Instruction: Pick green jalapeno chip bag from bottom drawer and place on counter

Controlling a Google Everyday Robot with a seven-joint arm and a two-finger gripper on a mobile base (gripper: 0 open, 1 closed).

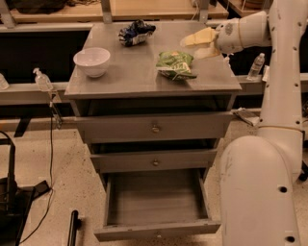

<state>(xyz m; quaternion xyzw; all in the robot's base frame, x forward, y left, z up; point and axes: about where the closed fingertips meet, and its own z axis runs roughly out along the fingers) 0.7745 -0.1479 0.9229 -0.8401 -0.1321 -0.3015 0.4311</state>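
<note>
The green jalapeno chip bag (175,65) lies flat on the grey counter (130,77), right of its middle. My gripper (195,46) hovers just above and to the right of the bag, apart from it, with its pale fingers (198,37) spread open and empty. The bottom drawer (156,202) stands pulled out below, and its grey inside shows nothing in it.
A white bowl (92,61) sits at the counter's left. A dark blue-and-white bag (136,32) lies at its back. The two upper drawers (154,129) are shut. A tan wooden shelf (144,7) runs behind. My white arm and base (257,192) stand right of the cabinet.
</note>
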